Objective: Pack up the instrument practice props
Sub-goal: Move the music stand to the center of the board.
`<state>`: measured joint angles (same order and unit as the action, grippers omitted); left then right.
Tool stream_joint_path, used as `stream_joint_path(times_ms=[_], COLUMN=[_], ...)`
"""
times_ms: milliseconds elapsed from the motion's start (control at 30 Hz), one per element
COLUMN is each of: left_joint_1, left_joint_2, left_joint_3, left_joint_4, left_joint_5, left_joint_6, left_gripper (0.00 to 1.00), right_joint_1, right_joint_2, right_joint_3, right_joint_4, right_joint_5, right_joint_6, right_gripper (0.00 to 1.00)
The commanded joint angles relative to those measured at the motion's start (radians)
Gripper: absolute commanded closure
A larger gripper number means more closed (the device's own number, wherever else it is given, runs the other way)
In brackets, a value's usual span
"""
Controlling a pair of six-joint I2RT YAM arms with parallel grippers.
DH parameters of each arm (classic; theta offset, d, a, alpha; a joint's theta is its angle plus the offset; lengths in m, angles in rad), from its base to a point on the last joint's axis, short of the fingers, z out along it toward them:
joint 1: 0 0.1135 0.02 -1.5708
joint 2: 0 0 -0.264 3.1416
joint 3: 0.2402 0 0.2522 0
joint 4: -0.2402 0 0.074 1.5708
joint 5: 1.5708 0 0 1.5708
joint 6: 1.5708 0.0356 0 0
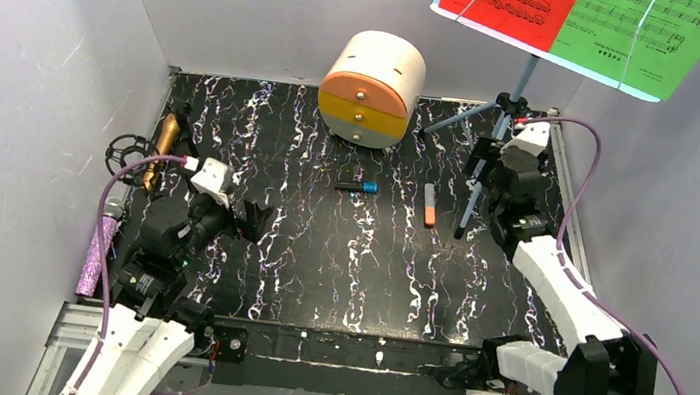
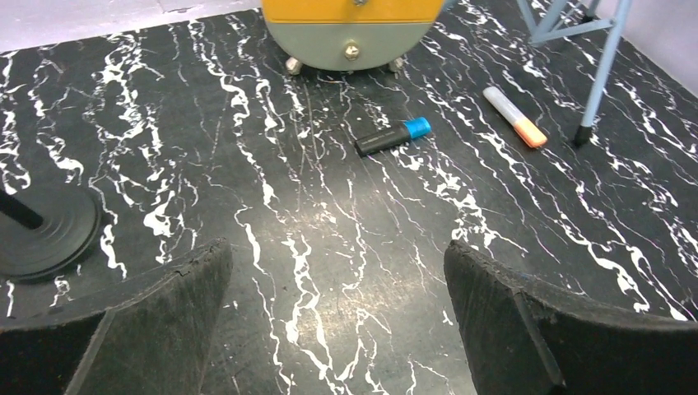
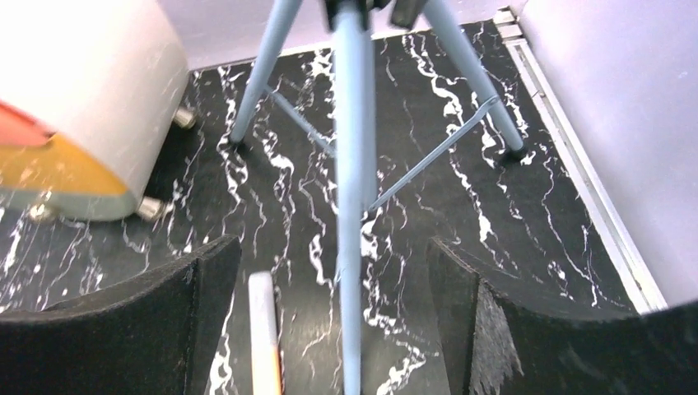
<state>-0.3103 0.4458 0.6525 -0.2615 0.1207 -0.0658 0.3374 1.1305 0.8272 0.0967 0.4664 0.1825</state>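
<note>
Step, as I read it: right claw [image 3: 331, 257] lining up on sheet-music tripod [image 3: 350, 123], far-right of desk [image 2: 247, 164]. Jaws wide, straddling front leg, no contact. Left claw [image 2: 337, 267] wide, holding nothing. Gold microphone [image 1: 166, 138] and purple microphone [image 1: 100, 253] at left edge. Next, probably: close on leg, watch top-heavy music sheets [image 1: 570, 13]. Sheets show staves, text unreadable. No brands visible.
</note>
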Motion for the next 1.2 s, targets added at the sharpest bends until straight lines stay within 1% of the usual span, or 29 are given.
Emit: stream_joint_path(times_ms=[0,167,300,367,433,533,667,700,1000,1167], left_joint_1=[0.003,0.003,0.003,0.003,0.002,0.002,0.003,0.002,0.003,0.003], left_joint_2=[-0.049,-0.067,-0.07,-0.069,-0.066,-0.059,-0.05,-0.049,-0.039,-0.03], left_joint_3=[-0.025,-0.043,-0.047,-0.051,-0.053,-0.053,-0.055,-0.056,-0.062,-0.062], left_joint_4=[0.051,0.05,0.05,0.051,0.053,0.056,0.057,0.057,0.057,0.058], left_joint_5=[0.096,0.114,0.109,0.111,0.115,0.121,0.123,0.123,0.116,0.124], left_joint_6=[0.021,0.013,0.012,0.011,0.01,0.008,0.008,0.008,0.009,0.009], left_gripper=[0.02,0.02,0.01,0.02,0.02,0.02,0.02,0.01,0.02,0.02], right_joint_1=[-0.092,-0.127,-0.136,-0.135,-0.135,-0.136,-0.134,-0.132,-0.086,-0.002], right_joint_2=[0.075,0.201,0.262,0.266,0.254,0.233,0.192,0.182,0.094,0.056], right_joint_3=[0.032,0.063,0.069,0.056,0.037,0.018,-0.026,-0.037,-0.092,-0.117], right_joint_4=[0.208,0.287,0.306,0.303,0.286,0.242,0.219,0.217,0.194,0.159], right_joint_5=[-0.07,-0.083,-0.113,-0.138,-0.176,-0.264,-0.399,-0.425,-0.56,-0.552], right_joint_6=[0.048,0.052,0.039,0.026,0.016,0.013,0.037,0.041,0.122,0.138], right_gripper=[0.12,0.18,0.31,0.41,0.58,0.76,0.96,0.99,0.99,0.99])
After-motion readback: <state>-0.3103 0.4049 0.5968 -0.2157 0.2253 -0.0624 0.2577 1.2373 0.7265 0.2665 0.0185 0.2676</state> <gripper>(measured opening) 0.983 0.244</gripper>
